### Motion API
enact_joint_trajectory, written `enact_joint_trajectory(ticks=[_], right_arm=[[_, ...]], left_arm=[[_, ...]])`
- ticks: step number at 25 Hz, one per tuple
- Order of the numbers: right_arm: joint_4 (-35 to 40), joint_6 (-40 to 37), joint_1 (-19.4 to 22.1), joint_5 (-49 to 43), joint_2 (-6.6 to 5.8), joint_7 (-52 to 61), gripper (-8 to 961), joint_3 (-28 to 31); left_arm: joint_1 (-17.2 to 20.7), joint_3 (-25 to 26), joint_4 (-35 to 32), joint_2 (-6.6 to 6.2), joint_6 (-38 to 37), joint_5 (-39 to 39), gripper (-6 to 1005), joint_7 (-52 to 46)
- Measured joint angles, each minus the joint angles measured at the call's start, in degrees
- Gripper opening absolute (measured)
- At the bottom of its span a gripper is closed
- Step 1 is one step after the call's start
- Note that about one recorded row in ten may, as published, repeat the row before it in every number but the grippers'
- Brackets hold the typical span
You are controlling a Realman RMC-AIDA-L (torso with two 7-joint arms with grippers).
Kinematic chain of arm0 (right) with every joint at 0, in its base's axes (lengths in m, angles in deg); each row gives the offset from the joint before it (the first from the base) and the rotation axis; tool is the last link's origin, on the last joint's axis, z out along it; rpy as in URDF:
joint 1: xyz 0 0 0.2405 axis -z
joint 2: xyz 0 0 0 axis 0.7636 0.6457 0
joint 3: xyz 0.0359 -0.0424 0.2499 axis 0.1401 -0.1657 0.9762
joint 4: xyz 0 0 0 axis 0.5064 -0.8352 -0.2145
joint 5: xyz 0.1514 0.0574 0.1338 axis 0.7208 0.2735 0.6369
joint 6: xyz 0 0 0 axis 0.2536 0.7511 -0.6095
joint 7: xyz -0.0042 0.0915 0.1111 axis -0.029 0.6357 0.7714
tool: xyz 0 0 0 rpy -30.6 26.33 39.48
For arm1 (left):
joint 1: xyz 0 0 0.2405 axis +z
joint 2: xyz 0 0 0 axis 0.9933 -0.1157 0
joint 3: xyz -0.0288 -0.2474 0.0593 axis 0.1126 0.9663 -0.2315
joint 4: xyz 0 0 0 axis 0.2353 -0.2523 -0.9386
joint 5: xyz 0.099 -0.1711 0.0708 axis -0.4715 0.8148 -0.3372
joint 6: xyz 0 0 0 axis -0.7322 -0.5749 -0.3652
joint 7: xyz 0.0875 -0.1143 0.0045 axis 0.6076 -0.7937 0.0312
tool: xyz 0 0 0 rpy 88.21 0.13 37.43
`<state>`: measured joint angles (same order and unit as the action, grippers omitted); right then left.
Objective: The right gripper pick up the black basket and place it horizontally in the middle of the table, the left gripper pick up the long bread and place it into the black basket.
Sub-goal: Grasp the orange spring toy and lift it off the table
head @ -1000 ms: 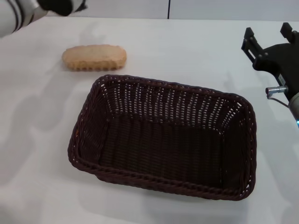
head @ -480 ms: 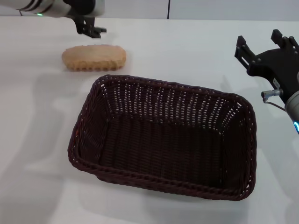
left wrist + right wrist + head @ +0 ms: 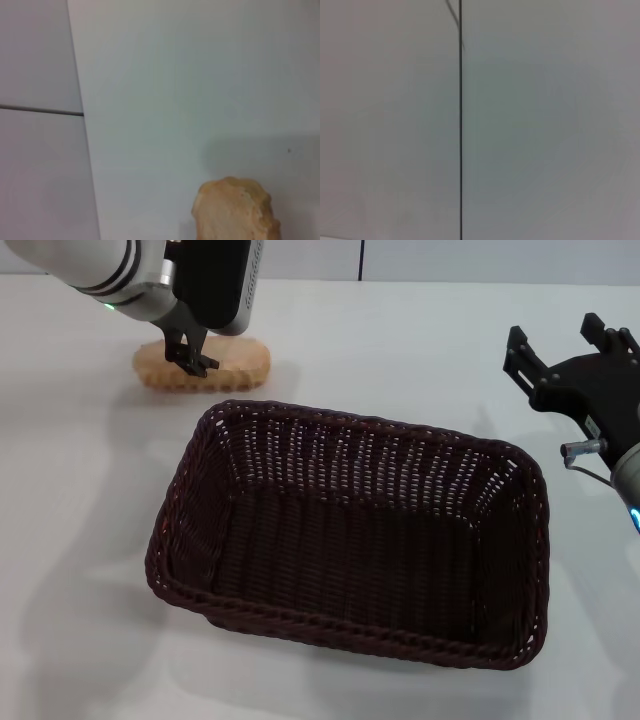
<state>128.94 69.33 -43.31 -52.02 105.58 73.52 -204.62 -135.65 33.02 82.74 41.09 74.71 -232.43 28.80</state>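
The black basket [image 3: 372, 462] lies lengthwise in the middle of the white table [image 3: 400, 340], empty. The long bread [image 3: 254, 361] lies on the table just beyond the basket's far left corner. My left gripper [image 3: 190, 352], a black body on a white arm, hangs directly over the bread and hides its middle. One end of the bread shows in the left wrist view [image 3: 235, 210]. My right gripper [image 3: 558, 340] is open and empty, held above the table to the right of the basket's far right corner.
The table's far edge meets a grey wall with a vertical seam [image 3: 361, 260]. The right wrist view shows only a plain surface with a dark seam [image 3: 460, 125].
My left arm has swung in from the top left and come down over the bread. My right gripper has shifted slightly left. Basket and bread have not moved.
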Motion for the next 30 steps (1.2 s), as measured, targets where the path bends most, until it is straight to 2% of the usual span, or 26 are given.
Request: enact_joint_trajectory(ticks=[16, 23, 30], right_arm=[[0.22, -1.66, -0.52, 0.0, 0.1, -0.04, 776, 0.48], [0.24, -2.21, -0.85, 0.01, 0.09, -0.08, 778, 0.46], [-0.21, -2.23, -1.09, 0.02, 0.09, -0.13, 779, 0.44]], left_arm=[[-0.66, -0.71, -5.47, 0.11, -4.26, -0.17, 729, 0.32], [-3.26, -1.03, -11.57, 0.16, -7.96, -0.18, 717, 0.32], [-3.8, -2.45, -12.89, 0.23, -10.17, -1.88, 705, 0.01]])
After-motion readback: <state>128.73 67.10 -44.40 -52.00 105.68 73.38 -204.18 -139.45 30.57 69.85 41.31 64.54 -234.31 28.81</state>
